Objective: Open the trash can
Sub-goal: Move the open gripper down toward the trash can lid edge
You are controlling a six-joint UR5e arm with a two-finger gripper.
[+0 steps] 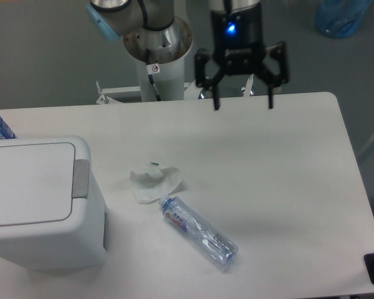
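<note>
A robotics lab, seen from over my work table.

I stand on a white pedestal (157, 59) bolted to a metal foot frame (174, 91) just behind the far edge of a plain white table (280, 162), with bare grey floor (43, 56) all around. My pincer (242, 99) carries a lit blue lamp. The trash can (40, 205) at the left edge, a crumpled tissue (153, 183) and a plastic bottle (198, 231) lie set out like test props.

The bin (40, 205) is a large, boxy white plastic can with rounded corners, standing upright at the left edge of the surface (268, 174). Its flat rectangular lid lies closed, a grey push tab (81, 179) on its right side.
</note>
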